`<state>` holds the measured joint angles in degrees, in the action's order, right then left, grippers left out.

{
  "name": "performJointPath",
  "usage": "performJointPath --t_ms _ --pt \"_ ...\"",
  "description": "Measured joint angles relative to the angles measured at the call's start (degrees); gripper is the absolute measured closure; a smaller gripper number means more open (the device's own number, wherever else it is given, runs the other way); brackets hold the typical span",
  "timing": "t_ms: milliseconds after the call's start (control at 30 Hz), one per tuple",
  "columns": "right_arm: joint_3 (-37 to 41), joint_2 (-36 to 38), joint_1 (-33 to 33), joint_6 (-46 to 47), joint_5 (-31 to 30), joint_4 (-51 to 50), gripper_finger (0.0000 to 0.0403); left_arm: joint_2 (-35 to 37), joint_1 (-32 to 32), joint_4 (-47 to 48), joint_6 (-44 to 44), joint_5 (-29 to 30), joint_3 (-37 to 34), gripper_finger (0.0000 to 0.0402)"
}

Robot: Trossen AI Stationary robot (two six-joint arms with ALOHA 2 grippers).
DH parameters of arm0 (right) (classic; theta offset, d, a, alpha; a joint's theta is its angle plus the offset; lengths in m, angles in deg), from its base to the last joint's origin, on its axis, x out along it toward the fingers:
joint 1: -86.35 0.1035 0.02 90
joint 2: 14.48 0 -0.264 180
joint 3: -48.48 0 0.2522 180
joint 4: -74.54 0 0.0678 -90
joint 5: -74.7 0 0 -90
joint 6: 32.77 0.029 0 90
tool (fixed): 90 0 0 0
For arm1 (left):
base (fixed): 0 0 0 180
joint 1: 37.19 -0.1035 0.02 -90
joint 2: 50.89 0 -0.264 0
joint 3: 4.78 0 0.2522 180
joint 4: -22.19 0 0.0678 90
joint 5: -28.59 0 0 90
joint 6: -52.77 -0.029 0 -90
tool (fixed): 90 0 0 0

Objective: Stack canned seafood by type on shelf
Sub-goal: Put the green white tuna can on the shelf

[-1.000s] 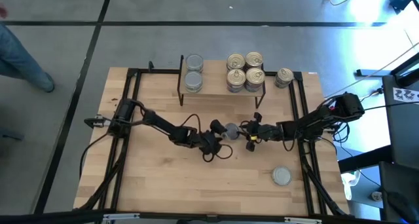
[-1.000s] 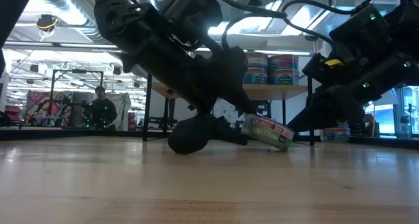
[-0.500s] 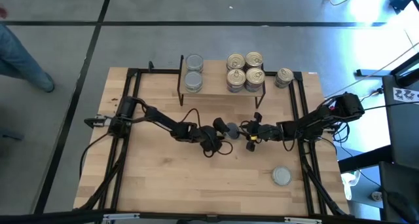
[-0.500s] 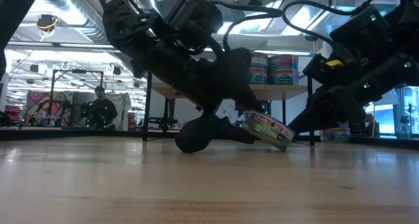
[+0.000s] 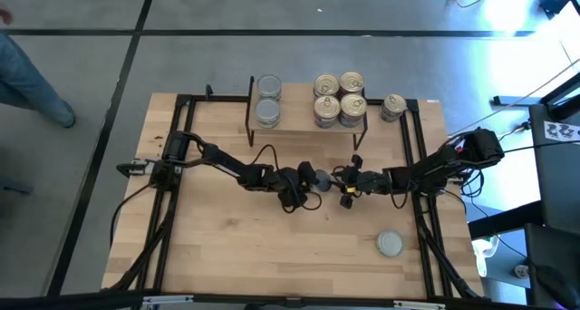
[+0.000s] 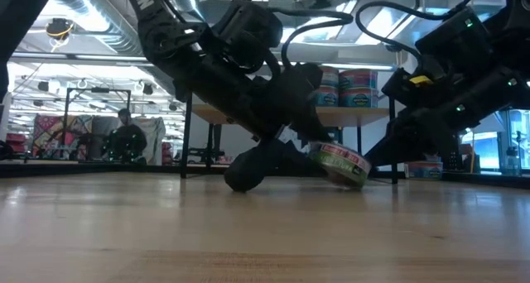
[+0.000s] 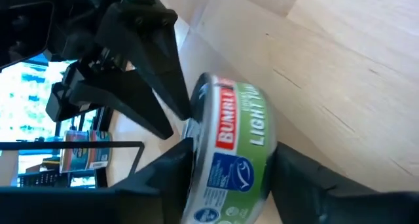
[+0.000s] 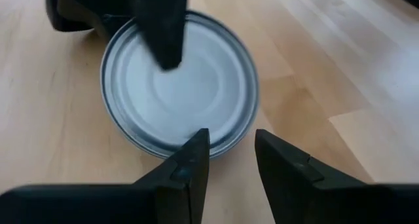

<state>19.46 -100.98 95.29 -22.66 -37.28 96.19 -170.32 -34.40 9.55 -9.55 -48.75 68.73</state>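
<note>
Left wrist view showed my left gripper [image 7: 229, 168] pinching a short round green-labelled seafood tin [image 7: 229, 162] by its side wall, tilted on edge against the light wooden counter [image 5: 272, 247]. I judged that tilt came from levering it up to lift. Its short axis leaned toward my right gripper [image 8: 229, 149], whose narrowly parted, empty fingers sat just beside its silver-grey lid, bracing it.

Left tool [image 6: 319, 155] hides the tilted tin's [image 6: 339, 165] near rim.
</note>
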Motion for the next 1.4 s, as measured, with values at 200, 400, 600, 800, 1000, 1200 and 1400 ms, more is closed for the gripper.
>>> performJointPath --t_ms 200,400,600,800,1000,1200,1400 --pt "0.1 0.0 0.0 -0.4 -0.5 1.8 0.0276 0.0 0.7 -1.2 0.6 0.8 -0.1 0.0264" --pt "0.2 4.0 0.1 -0.1 0.8 1.1 0.0276 -0.2 4.2 -3.2 3.1 7.9 -0.1 0.0264" --pt "0.1 13.3 0.1 -1.1 0.4 -5.8 0.0276 0.7 8.8 -3.5 8.9 22.5 -0.2 0.0264" --pt "0.1 23.1 0.1 1.1 0.1 -15.8 0.0276 9.6 11.8 -1.7 15.1 26.2 -0.1 0.0264" --pt "0.0 28.9 0.1 3.2 -0.4 -22.4 0.0276 20.5 13.0 2.7 19.7 30.0 -0.1 0.0264" --pt "0.0 28.9 0.1 3.2 -0.4 -21.9 0.0276 28.2 10.7 4.0 20.2 36.4 0.4 0.0264" --pt "0.0 28.9 0.0 3.1 -0.4 -22.3 0.0276 28.9 4.3 18.2 22.9 39.8 8.5 0.0264"
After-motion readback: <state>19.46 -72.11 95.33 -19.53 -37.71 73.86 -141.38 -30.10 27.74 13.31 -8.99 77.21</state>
